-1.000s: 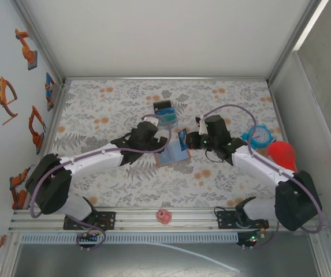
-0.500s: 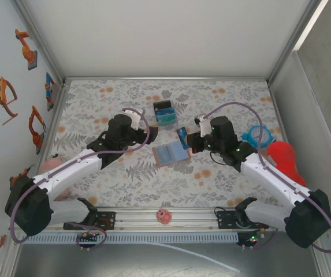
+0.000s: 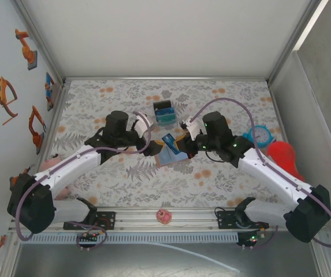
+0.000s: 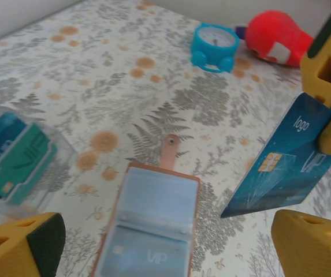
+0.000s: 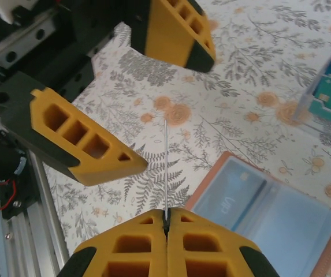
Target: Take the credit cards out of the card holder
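Firmly, right gripper (image 5: 166, 214) clamps a blue chip-bearing credit card (image 4: 286, 164); left gripper (image 4: 165, 245) stands spread.

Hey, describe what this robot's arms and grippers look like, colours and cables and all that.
The left arm and right arm have white link shells with black joints and bases. A thin purple cable loops along each. The left gripper and right gripper carry chunky yellow fingers with cut-out cells and black tips.
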